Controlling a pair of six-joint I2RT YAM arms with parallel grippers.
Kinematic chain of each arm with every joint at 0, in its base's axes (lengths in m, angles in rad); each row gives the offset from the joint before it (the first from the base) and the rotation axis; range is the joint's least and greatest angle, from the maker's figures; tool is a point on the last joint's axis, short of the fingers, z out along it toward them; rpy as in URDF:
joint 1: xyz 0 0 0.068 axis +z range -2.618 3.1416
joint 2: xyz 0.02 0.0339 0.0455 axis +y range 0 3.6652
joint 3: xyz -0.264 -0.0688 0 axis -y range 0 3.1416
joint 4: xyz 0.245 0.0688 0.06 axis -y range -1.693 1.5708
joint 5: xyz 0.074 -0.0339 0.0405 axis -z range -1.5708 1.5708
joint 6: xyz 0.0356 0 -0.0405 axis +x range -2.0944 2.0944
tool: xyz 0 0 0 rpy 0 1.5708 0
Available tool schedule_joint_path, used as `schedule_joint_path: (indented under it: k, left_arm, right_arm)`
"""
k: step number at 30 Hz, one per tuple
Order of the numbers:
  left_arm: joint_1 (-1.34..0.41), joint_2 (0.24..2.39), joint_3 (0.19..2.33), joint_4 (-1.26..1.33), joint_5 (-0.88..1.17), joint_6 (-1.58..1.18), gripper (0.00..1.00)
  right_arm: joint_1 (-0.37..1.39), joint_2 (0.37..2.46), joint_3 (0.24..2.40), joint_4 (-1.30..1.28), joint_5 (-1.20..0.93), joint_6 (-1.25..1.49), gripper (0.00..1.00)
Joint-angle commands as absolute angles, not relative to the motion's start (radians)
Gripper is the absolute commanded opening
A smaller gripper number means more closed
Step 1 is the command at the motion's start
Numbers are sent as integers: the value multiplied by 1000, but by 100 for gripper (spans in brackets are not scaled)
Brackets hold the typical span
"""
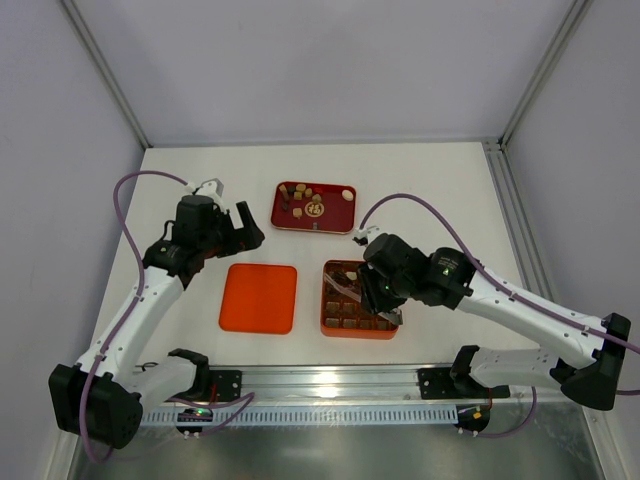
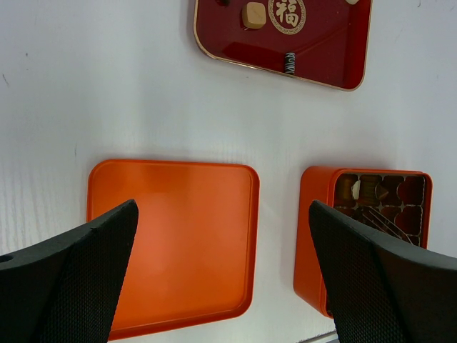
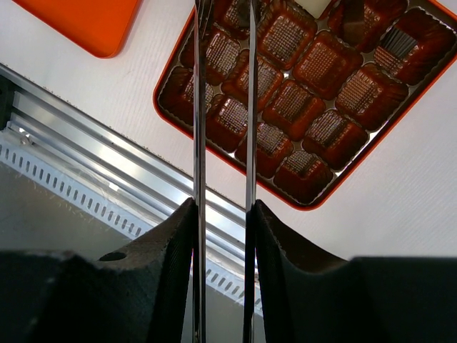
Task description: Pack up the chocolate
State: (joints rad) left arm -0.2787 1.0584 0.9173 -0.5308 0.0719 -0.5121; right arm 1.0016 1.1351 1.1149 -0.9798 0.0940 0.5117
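Right hand [image 3: 223, 214] clamps tweezers [image 3: 198, 143] pointed down over the box [image 2: 314, 243]; left hand [image 2: 221, 207] hangs spread above the lid [image 2: 178, 243].

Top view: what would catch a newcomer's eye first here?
The right gripper pinches thin tweezers over the orange gridded box at the near centre of the table. Left of it lies the flat orange lid. Beyond both, a red tray holds loose chocolates.
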Motion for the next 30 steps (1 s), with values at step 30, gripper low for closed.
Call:
schedule_joint_path:
  k: [30]
  left_arm:
    - [-276,1043,914,-509,72,-500,100]
  right_arm:
    - [752,1751,1819,-914,87,213,41]
